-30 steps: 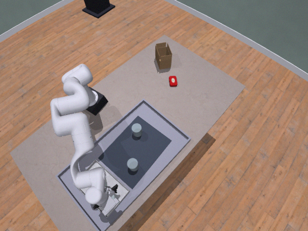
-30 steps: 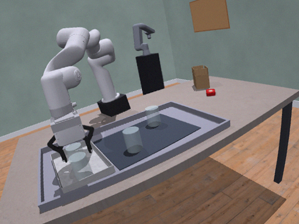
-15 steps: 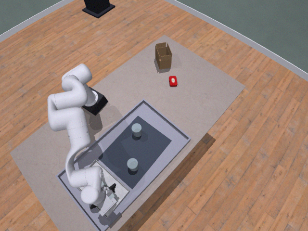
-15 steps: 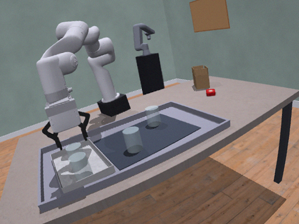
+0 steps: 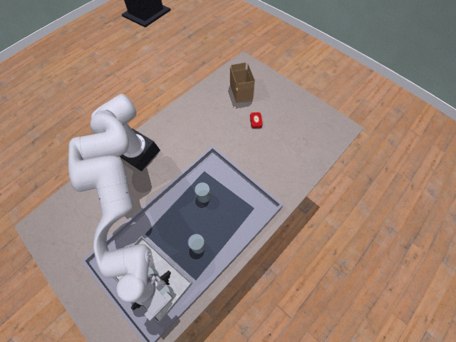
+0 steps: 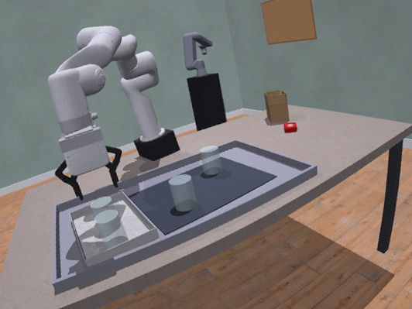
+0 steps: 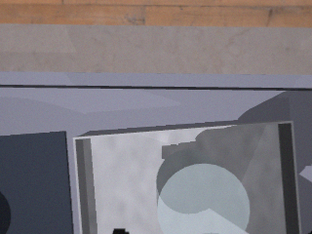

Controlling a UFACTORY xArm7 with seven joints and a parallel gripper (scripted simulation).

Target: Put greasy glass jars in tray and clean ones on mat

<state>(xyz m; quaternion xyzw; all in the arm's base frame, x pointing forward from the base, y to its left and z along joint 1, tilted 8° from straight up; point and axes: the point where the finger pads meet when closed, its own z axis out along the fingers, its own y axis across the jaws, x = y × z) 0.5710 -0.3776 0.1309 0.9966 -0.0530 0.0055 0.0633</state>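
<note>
Two pale glass jars stand upright on the dark drying mat (image 5: pixel 217 216) (image 6: pixel 219 187): a far jar (image 5: pixel 201 192) (image 6: pixel 210 160) and a near jar (image 5: pixel 196 244) (image 6: pixel 182 193). The small white tray (image 6: pixel 113 232) (image 7: pixel 127 180) sits left of the mat. It holds two jars, one (image 6: pixel 101 205) behind the other (image 6: pixel 108 223) (image 7: pixel 204 202). My gripper (image 6: pixel 97 190) is open and empty. It hangs just above the back jar in the tray, clear of it. In the overhead view my arm hides most of the tray.
A shallow grey basin (image 5: pixel 257 199) (image 6: pixel 280 164) with a raised rim holds the mat and the tray. A cardboard box (image 5: pixel 241 83) (image 6: pixel 276 106) and a small red object (image 5: pixel 256 120) (image 6: pixel 290 127) lie far off. My base (image 5: pixel 142 150) stands behind the basin.
</note>
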